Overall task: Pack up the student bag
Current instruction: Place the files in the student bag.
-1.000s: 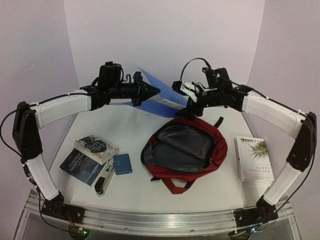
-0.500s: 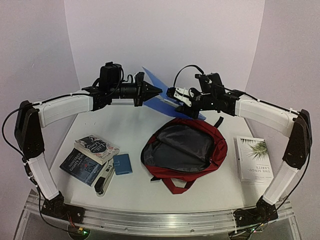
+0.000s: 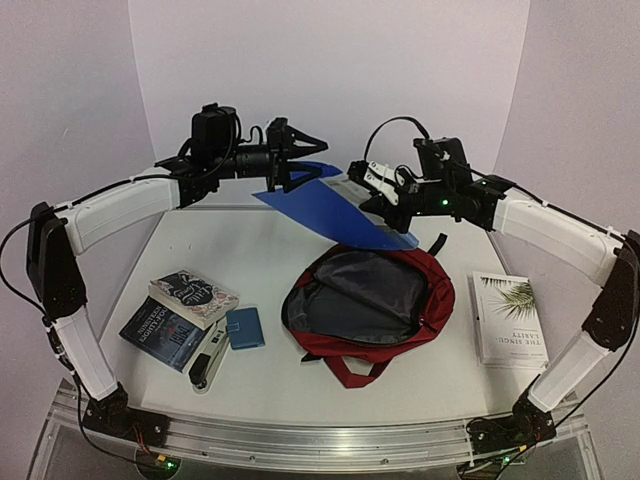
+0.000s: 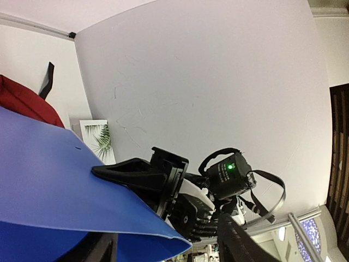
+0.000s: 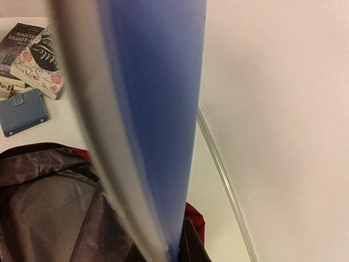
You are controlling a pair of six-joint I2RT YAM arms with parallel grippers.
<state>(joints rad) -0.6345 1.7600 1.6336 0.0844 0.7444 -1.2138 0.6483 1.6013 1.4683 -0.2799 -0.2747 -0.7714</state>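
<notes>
The student bag (image 3: 372,300) lies unzipped in the middle of the table, dark red with its grey lining (image 5: 43,202) showing. A blue folder (image 3: 335,212) hangs slanted in the air above the bag's far rim. My right gripper (image 3: 386,208) is shut on the folder's right end, and one of its fingers (image 4: 125,170) presses on the sheet's top face. My left gripper (image 3: 305,165) stands open around the folder's far left edge, jaws spread and not pinching it. In the right wrist view the blue folder (image 5: 155,109) hides most of my own fingers.
Two stacked books (image 3: 185,310), a small blue wallet (image 3: 245,327) and a black-and-white stapler-like item (image 3: 208,365) lie left of the bag. A white book with a palm leaf (image 3: 508,318) lies to its right. Walls close in behind and at both sides.
The left gripper has let go of the folder and opened. The right gripper has closed on it. The folder has tipped from steep to flatter, down toward the bag.
</notes>
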